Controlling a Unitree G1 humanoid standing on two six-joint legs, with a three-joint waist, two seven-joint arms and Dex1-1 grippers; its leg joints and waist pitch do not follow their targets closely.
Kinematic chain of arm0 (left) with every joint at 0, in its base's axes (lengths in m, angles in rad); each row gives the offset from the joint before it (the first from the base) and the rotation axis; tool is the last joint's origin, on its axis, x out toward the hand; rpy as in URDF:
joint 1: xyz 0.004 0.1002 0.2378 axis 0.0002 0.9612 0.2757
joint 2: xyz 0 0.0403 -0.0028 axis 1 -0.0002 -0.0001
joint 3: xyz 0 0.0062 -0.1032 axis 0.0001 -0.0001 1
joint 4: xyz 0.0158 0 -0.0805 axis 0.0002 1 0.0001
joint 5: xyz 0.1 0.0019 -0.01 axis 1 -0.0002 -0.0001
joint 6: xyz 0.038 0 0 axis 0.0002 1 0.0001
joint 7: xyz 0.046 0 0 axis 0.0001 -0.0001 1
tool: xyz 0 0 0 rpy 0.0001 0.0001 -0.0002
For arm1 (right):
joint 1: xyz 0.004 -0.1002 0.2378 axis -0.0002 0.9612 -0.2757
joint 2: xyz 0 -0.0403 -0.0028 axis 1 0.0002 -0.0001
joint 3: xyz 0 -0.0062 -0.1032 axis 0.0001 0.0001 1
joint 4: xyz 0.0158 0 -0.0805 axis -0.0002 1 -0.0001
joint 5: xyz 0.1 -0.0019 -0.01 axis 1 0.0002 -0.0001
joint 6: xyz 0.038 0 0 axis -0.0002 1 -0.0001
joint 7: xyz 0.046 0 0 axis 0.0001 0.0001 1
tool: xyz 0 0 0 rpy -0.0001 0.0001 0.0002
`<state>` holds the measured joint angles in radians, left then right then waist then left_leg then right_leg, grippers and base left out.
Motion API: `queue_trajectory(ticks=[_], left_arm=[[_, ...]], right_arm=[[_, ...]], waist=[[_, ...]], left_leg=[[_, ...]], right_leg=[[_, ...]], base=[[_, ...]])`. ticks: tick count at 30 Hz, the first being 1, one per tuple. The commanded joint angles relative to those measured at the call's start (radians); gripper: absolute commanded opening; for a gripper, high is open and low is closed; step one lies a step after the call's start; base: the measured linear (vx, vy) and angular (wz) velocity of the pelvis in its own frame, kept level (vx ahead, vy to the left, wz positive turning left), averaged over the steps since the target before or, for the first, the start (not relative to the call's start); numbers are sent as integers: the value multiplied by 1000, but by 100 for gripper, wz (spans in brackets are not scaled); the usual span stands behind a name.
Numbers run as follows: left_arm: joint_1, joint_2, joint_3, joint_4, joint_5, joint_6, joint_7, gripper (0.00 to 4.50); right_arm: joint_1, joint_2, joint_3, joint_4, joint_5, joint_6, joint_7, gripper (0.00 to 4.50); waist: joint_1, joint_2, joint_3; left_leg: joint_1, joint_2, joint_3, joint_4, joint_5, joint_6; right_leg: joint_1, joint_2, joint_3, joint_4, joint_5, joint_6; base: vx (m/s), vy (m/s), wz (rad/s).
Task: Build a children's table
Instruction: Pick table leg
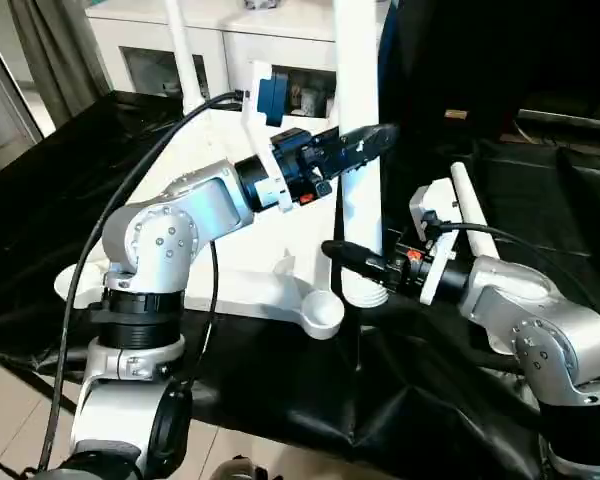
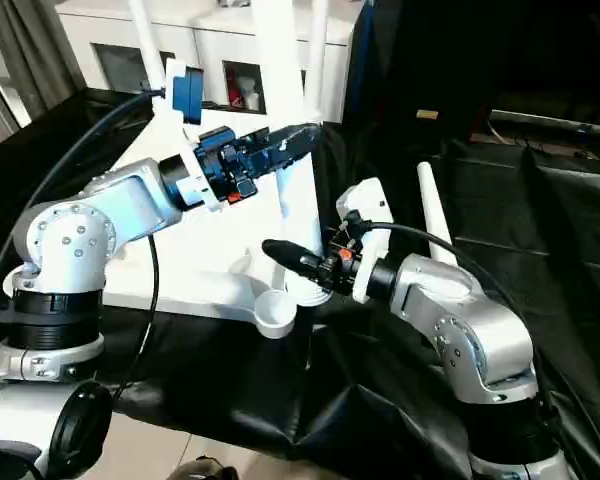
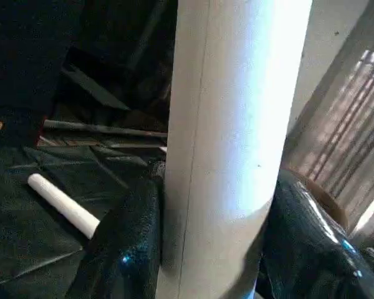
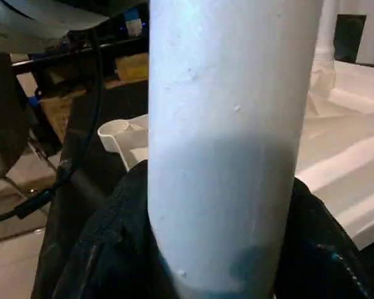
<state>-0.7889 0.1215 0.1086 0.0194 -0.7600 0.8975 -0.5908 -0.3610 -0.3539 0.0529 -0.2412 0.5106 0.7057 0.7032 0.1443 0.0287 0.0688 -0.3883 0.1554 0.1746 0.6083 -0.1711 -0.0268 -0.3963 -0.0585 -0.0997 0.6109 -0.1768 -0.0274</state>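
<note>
The white table top lies upside down on the black cloth. One white leg is held upright in the air beside its near right corner. My left gripper is shut on this leg partway up, its black fingers pressing both sides. My right gripper is shut on the same leg just above its base, seen close in the right wrist view. Other legs stand upright at the far corners. A loose leg lies on the cloth to the right. The near corner socket is empty.
A white cabinet with glass-fronted shelves stands behind the table top. Black cloth covers the work surface and hangs over its near edge. A black cable loops over my left arm.
</note>
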Motion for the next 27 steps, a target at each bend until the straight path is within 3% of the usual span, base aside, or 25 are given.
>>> queue_trajectory(ticks=[1, 11, 15, 19, 27], left_arm=[[-32, 5, 17, 13, 29, -19, 53, 187], [-51, -9, -9, -12, 69, -40, 102, 182], [-49, 17, -82, -30, 145, -77, 112, 182], [-38, 31, -119, -51, 166, -87, 82, 182], [-22, 42, -158, -81, 174, -94, 53, 182]], right_arm=[[-14, 8, 4, -7, -2, -13, -12, 263], [-15, 4, 18, -13, -18, -11, -22, 340], [-37, -1, 12, 6, -40, 75, -95, 340], [-55, 8, -13, 15, -28, 96, -116, 340], [-64, 1, -4, 6, -17, 129, -118, 340]], waist=[[3, -16, -83], [2, -19, -81], [-1, -19, -82], [0, -19, -82], [0, -22, -83]], left_leg=[[16, 73, -32, -62, -142, 32], [15, 73, -33, -62, -138, 34], [17, 72, -33, -63, -136, 27], [18, 73, -33, -63, -142, 22], [14, 72, -31, -61, -118, 28]], right_leg=[[53, -106, 64, -88, -322, -93], [52, -106, 64, -91, -338, -81], [51, -104, 65, -90, -341, -71], [50, -107, 65, -92, -352, -67], [53, -106, 66, -84, -307, -86]], base=[[0, 0, 0], [0, 0, 0], [0, 0, 0], [0, 0, 0], [0, 0, 0]])
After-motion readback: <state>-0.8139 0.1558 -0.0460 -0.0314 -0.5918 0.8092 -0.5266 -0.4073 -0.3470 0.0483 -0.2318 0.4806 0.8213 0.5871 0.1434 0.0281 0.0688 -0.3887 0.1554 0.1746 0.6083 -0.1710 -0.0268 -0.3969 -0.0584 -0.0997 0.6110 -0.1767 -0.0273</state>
